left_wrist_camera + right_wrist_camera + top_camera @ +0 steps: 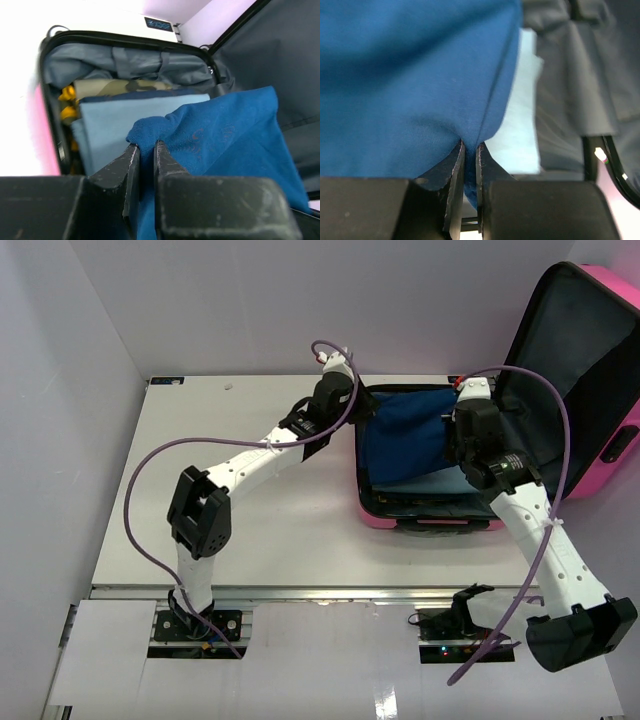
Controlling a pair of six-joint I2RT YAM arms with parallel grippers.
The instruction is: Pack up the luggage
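Left jaws and right jaws pinch the blue cloth (405,435) by opposite edges over luggage (372,517).

There is one suitcase (372,514), one dark blue cloth (400,435), one light blue cloth (115,125), one camouflage cloth (120,86), one table (260,540), two arms, the left arm (250,465) and right arm (545,530), and two grippers, the left gripper (146,147) and right gripper (470,146)

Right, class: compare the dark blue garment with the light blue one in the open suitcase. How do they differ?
Colour: the dark blue garment is deep blue; the light blue garment is pale.
Pose: the dark blue garment hangs rumpled, pinched by the left gripper and right gripper; the light blue garment lies folded flat.
Both are cloth, over the pink suitcase base.
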